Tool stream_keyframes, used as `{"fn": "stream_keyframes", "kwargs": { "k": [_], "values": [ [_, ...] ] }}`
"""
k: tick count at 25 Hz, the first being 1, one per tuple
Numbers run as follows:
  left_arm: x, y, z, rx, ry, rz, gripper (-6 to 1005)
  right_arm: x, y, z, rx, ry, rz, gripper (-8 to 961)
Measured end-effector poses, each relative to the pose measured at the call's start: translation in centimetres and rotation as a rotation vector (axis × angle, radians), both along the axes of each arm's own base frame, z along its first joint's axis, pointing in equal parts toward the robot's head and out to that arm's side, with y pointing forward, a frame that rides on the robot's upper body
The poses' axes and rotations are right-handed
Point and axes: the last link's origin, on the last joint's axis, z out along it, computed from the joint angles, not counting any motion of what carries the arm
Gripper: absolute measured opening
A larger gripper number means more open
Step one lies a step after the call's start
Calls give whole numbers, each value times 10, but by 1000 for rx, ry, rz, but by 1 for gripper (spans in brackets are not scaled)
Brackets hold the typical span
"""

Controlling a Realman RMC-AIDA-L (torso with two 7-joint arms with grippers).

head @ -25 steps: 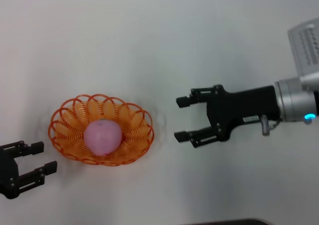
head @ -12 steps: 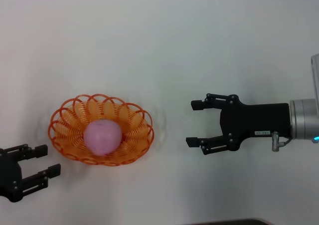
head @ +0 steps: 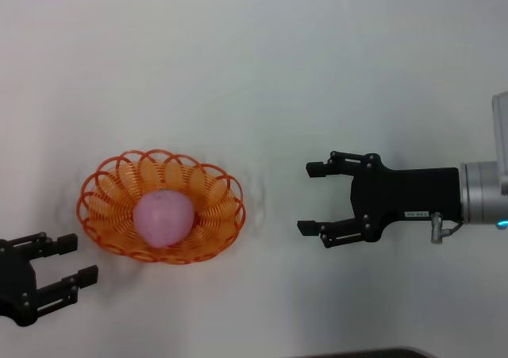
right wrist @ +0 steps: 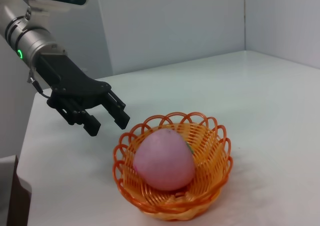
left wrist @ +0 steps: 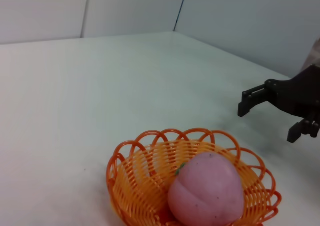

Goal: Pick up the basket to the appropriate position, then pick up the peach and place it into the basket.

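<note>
The peach [head: 163, 217] lay inside the basket [head: 215, 185] on the table [head: 254, 72], and both hands, the right hand [head: 311, 198] and the left hand [head: 75, 259], stood released beside the basket, so the task seemed finished and only retreat remained.

basket [head: 161, 207]: sits on the white table [head: 254, 72]; the one obstacle in the middle of the surface
peach [head: 163, 217]: fills the basket's centre, rising above the scalloped rim; plenty of room left inside on both sides of it
left gripper [head: 73, 261]: fingers spread, near the basket's left end but apart from it; narrow bare strip between
right gripper [head: 311, 198]: fingers spread, well off the basket's right end; wide bare gap between
far side: bare table beyond the basket
</note>
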Motion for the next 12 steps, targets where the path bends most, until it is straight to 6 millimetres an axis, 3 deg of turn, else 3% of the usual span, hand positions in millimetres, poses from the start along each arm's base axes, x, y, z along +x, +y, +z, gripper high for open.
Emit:
{"fn": "stream_keyframes", "kwargs": {
  "k": [12],
  "values": [
    [-1,-4,-1,49,34,-108,583,-2,-1,-2,14,-1,45,942]
  ]
}}
